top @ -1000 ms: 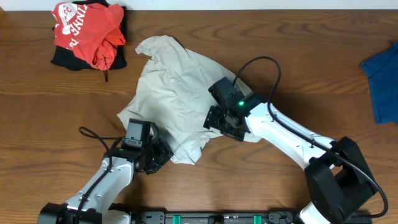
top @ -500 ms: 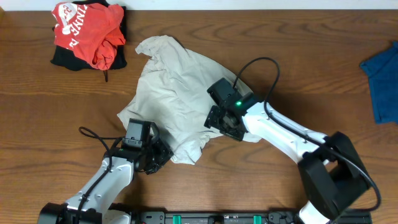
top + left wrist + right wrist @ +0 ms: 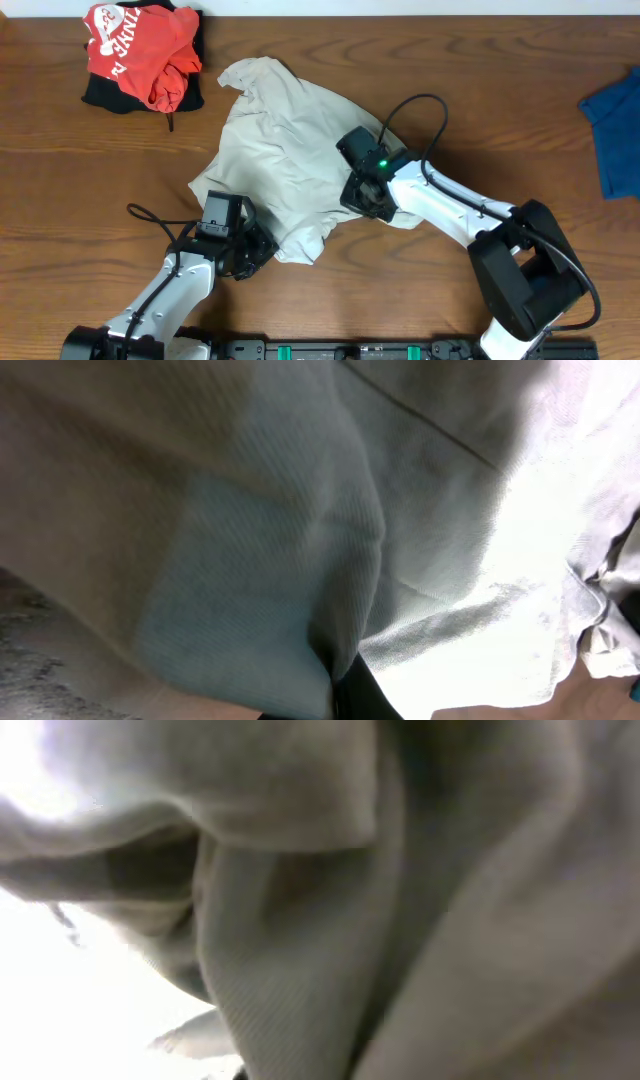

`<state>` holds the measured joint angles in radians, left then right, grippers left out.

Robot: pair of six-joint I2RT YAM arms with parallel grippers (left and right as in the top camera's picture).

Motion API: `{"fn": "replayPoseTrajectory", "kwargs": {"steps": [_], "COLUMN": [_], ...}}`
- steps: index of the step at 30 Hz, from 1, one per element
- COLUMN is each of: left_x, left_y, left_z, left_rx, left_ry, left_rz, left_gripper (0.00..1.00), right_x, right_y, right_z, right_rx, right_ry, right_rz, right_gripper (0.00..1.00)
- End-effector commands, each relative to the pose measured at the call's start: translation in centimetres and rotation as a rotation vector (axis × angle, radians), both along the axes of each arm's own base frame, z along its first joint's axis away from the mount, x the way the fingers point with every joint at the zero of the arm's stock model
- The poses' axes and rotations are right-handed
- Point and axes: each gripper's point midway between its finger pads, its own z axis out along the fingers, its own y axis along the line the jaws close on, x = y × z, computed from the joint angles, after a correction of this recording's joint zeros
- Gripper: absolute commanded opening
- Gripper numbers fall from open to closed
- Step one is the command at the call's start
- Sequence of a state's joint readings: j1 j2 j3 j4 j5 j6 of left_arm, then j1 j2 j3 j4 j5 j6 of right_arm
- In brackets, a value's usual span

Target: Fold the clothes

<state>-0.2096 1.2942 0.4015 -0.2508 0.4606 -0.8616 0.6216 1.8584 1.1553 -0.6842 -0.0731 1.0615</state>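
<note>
The clothes, a wrinkled pale beige shirt, lie crumpled in the middle of the wooden table. At the shirt's lower left hem my left gripper is shut on the fabric. My right gripper is pressed into the shirt's right edge, shut on a fold of it. Beige fabric fills the left wrist view, with a fold drawn down into the dark jaws at the bottom. In the right wrist view the same cloth hangs in thick folds close to the lens and hides the fingers.
A red garment with white lettering lies on a black cloth at the far left corner. A blue cloth sits at the right edge. A black cable trails beside the left arm.
The right gripper has closed from wide open onto the shirt's right edge. The left arm and the shirt have stayed where they were.
</note>
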Motion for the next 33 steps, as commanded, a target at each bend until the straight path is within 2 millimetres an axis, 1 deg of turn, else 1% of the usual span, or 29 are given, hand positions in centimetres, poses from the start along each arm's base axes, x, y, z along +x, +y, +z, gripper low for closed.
{"fn": "replayPoseTrajectory", "kwargs": {"steps": [1,4,6,9,11,12,15,17,18,20,22,26,27,28,30,31,33], "left_x": [-0.8,-0.7,-0.7,-0.8,-0.9,-0.9,-1.3,-1.6,-1.6,-1.8,-2.0,-2.2,-2.2,-2.2,-2.1,-2.1,-2.2], "left_y": [0.3,-0.1,-0.2,-0.2,-0.2,-0.1,-0.1,0.0,0.0,0.1,0.1,0.1,0.1,0.1,0.2,0.2,0.2], "left_z": [-0.7,-0.4,0.0,0.6,1.1,1.4,2.2,2.9,3.2,3.8,4.3,4.9,5.0,5.1,5.0,5.0,5.0], "left_rx": [0.019,0.007,0.004,0.014,0.019,0.020,0.023,0.028,0.030,0.031,0.032,0.032,0.033,0.034,0.039,0.040,0.042], "left_ry": [0.023,0.007,0.004,-0.001,-0.006,-0.008,-0.005,-0.016,-0.024,-0.037,-0.050,-0.071,-0.080,-0.086,-0.091,-0.094,-0.096], "left_rz": [-0.018,-0.057,-0.081,-0.116,-0.132,-0.139,-0.146,-0.168,-0.177,-0.187,-0.193,-0.200,-0.206,-0.211,-0.218,-0.224,-0.230], "left_gripper": [0.06,0.06,0.06,0.06,0.06,0.06,0.06,0.06,0.06,0.06,0.06,0.06,0.06,0.06,0.06,0.06,0.06], "right_x": [0.7,1.2,1.8,3.3,4.5,5.4,6.8,7.9,8.2,8.6,8.8,9.3,9.4,9.6,10.1,10.3,10.4], "right_y": [-1.2,-1.7,-2.0,-2.6,-3.7,-4.6,-7.0,-9.4,-10.4,-12.4,-14.2,-16.8,-17.2,-17.8,-18.8,-19.5,-21.5], "right_z": [-0.3,0.1,1.0,3.4,5.7,7.1,10.3,12.5,13.2,14.3,15.0,15.4,15.4,15.5,15.7,15.8,15.8], "right_rx": [-0.025,-0.024,-0.020,-0.007,-0.010,-0.011,-0.003,-0.002,-0.003,-0.008,-0.019,-0.043,-0.051,-0.062,-0.095,-0.123,-0.210], "right_ry": [-0.010,-0.023,-0.045,-0.112,-0.167,-0.201,-0.267,-0.322,-0.342,-0.373,-0.391,-0.408,-0.411,-0.422,-0.445,-0.454,-0.459], "right_rz": [0.001,0.017,0.045,0.095,0.094,0.084,0.048,0.006,-0.009,-0.049,-0.077,-0.104,-0.100,-0.090,-0.074,-0.071,-0.105], "right_gripper": [0.01,0.01,0.01,0.01,0.01,0.01,0.01,0.01,0.01,0.01,0.01,0.01,0.04,0.10,0.30,0.33,0.45]}}
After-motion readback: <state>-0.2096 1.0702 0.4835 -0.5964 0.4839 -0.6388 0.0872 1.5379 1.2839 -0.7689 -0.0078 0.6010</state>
